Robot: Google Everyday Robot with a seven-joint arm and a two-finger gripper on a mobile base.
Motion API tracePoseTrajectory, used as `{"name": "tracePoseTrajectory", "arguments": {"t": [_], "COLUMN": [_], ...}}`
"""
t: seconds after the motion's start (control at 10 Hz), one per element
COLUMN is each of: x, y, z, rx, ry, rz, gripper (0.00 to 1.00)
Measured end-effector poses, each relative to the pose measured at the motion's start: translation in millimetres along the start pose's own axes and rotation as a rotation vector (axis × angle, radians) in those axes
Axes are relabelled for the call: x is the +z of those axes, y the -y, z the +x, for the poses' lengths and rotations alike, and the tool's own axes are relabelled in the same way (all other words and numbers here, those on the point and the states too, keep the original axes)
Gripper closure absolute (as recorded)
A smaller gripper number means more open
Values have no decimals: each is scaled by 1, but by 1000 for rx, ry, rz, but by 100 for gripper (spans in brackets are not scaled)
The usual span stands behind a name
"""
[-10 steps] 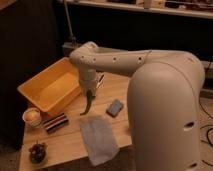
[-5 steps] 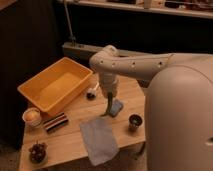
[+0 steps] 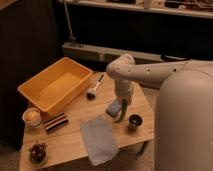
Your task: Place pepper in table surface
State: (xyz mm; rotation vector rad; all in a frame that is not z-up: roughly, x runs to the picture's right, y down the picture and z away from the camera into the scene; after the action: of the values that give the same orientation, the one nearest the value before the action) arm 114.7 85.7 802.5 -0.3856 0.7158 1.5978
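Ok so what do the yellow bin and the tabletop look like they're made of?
The yellow bin looks like smooth moulded plastic, evenly coloured. The table surface looks like pale wood, showing plank seams. The gripper holds the pepper above it, near the cloth.

gripper (image 3: 123, 101) holding pepper (image 3: 121, 113) | moved right, away from bin (image 3: 55, 85) | now beside cup (image 3: 135, 121)

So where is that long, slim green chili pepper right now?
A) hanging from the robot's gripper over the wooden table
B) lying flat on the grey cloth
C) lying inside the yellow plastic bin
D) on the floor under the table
A: the long, slim green chili pepper hangs downward from the gripper, which holds it over the light wooden tabletop, well clear of the yellow plastic bin and beyond the grey cloth.
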Motion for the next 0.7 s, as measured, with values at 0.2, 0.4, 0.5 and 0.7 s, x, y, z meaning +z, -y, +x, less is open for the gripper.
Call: {"name": "tracePoseTrajectory", "arguments": {"t": [0.2,0.4,0.5,0.7], "x": [43,65,74,84], "y": [9,18,22,20], "z": [18,29,33,37], "rx": [38,77,107,139], "ry": [-51,-85,-106,-125], "rz": [-12,-32,-44,-82], "gripper": [100,90,78,60]}}
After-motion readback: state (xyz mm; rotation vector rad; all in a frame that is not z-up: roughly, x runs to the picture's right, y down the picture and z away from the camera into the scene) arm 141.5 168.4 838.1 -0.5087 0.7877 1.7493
